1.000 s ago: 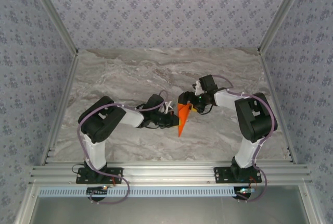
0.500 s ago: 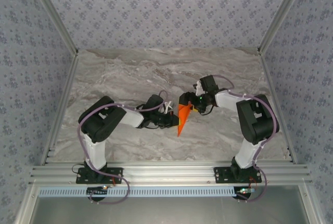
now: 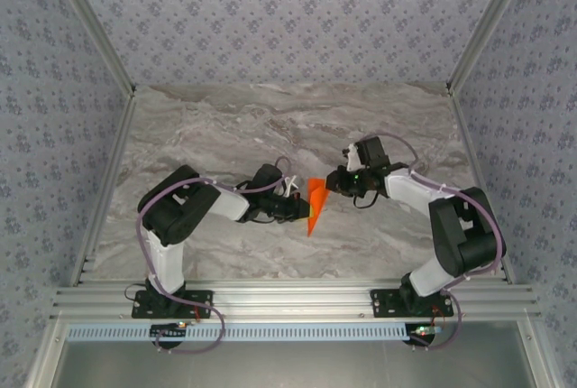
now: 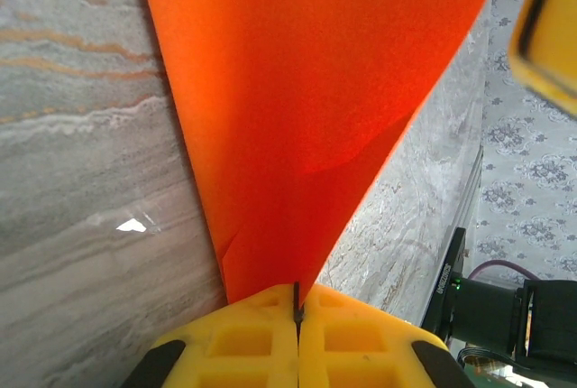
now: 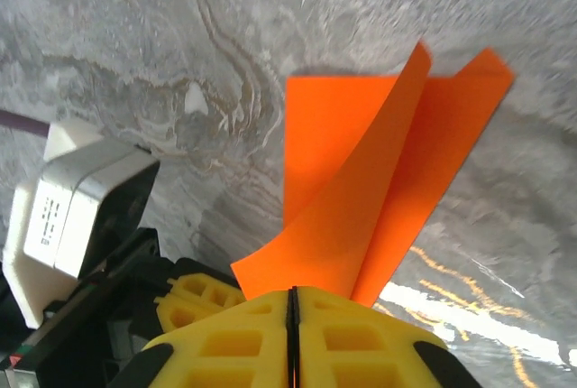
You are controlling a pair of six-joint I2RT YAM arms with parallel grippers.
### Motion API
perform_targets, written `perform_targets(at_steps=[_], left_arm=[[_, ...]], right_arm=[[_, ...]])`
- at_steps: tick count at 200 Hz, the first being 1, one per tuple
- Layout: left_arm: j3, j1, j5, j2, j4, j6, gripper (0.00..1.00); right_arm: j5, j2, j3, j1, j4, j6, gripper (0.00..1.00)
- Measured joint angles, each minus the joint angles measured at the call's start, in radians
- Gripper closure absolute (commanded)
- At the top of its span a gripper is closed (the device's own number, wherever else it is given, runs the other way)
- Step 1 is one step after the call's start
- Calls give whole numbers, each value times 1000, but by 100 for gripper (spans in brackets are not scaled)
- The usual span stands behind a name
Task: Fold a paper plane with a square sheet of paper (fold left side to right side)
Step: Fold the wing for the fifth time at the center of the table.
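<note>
Top external view: bright, even, diffuse light. Soft, faint shadows lie close under both arms on the marble desk (image 3: 225, 126). Focus is sharp, with no glare.

Left wrist view: paper plane (image 4: 306, 117) in saturated orange, grainy, with a darker shaded band across its lower part. One small white highlight on the desk. The yellow shape (image 4: 550, 27) at the upper right is heavily blurred. The left tool (image 4: 297, 316) is slightly soft.

Right wrist view: bright glare streaks on the desk at lower right and one small highlight at upper left. The raised paper flap is shaded darker. The far desk is mildly blurred, and the right tool (image 5: 290, 296) is soft.
</note>
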Motion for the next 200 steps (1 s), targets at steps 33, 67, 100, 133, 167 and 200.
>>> perform_targets(at_steps=[33,67,100,133,167,200], left_arm=[[0,0,0,0,0,0,96],[0,0,0,0,0,0,98],[0,0,0,1,0,0,100],[0,1,0,1,0,0,100],[0,2,4,5,5,0,100],[0,6,16,10,9,-9,100]], right_arm=[[-7,6,-20,27,35,6,94],[-15,47,-21,31,79,10,94],[-23,88,-21,33,117,12,95],[-22,104,-23,33,146,13,95],[-22,124,-26,33,174,13,95],[-18,146,-27,33,190,12,95]])
